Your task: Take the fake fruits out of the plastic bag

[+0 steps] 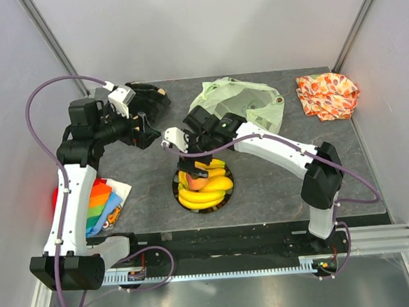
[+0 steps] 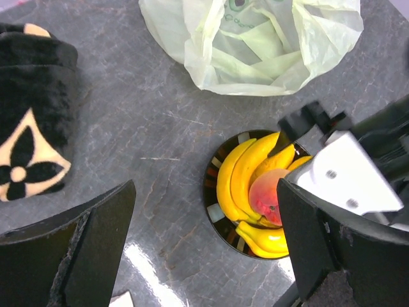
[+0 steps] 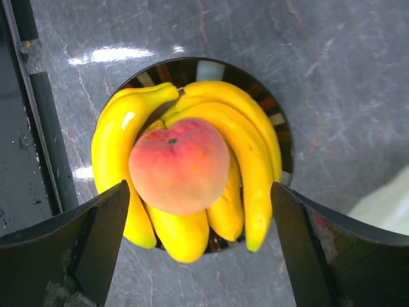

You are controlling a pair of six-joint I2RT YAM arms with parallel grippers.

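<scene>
Right wrist is showing fake fruits (image 3: 179,166) sitting on the dish (image 3: 211,67), plastic bag (image 2: 255,51) seemingly emptied, left fingers (image 2: 96,249) and right fingers (image 3: 70,249) gaping apart

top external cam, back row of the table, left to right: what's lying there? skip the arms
black furry slipper → plastic bag → orange leaf-patterned cloth

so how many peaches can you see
1: the peach sits atop the bananas on the plate, below the open right gripper; the plastic bag could hide more.
</scene>
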